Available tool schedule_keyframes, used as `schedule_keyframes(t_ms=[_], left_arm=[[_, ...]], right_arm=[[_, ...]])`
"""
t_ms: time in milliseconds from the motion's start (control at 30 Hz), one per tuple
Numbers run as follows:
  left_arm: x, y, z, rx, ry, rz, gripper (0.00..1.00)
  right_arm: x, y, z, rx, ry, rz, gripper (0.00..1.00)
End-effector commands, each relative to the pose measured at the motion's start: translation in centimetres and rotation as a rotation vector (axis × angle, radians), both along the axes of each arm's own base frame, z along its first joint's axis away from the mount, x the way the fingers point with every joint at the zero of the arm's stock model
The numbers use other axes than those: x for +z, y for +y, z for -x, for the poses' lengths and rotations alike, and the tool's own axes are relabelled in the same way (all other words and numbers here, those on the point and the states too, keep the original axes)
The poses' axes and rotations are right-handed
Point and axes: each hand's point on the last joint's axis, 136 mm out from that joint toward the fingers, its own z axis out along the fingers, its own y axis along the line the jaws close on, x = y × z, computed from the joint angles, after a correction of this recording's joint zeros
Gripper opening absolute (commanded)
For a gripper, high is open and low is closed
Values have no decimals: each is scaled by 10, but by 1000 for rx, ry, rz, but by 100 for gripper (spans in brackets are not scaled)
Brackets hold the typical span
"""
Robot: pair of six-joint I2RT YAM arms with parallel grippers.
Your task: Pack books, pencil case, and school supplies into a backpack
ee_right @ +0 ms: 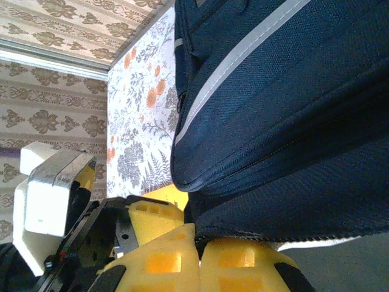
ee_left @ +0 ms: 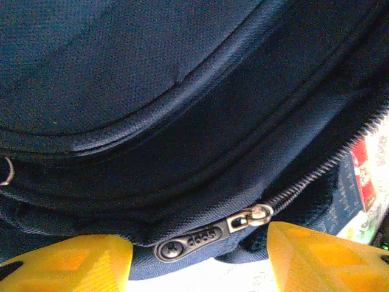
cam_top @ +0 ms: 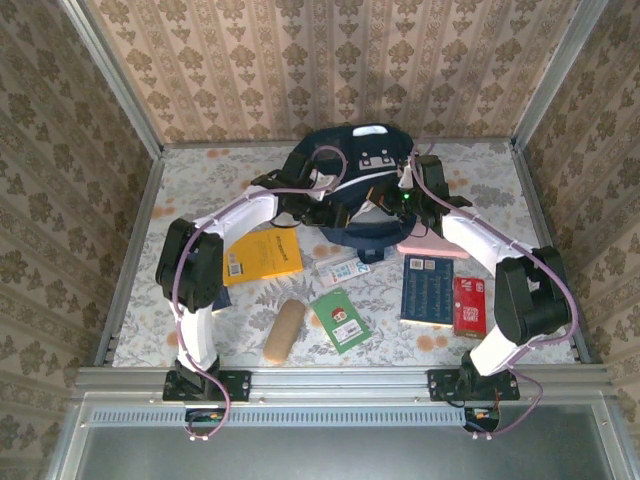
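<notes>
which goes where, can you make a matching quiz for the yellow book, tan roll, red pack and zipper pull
1 yellow book
2 tan roll
3 red pack
4 zipper pull

a right of the navy book
b on the backpack, at the left gripper
c near edge, left of the green book
d left of the blue-and-white packet

Pairs: 1-d, 2-c, 3-a, 4-b

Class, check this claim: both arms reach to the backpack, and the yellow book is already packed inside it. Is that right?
No. The top view shows the yellow book lying on the table, to the near left of the backpack, not inside it. The rest holds.
</notes>
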Motion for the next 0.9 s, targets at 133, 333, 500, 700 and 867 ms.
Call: schedule_keyframes(t_ms=[133, 333, 500, 700, 867], left_arm=[[61, -22, 44, -165, -54, 276, 50], [74, -20, 79, -256, -26, 370, 44], [50, 3, 59, -130, -72, 194, 47], [27, 23, 37, -61, -104, 20, 50], [12, 17, 29, -81, -78, -19, 50]], right_arm=[[23, 17, -9, 64, -65, -64, 0], [18, 11, -13, 44, -51, -62, 0], [16, 10, -14, 40, -39, -63, 0], [16, 11, -11, 46, -37, -62, 0], [16, 12, -11, 46, -33, -67, 0]])
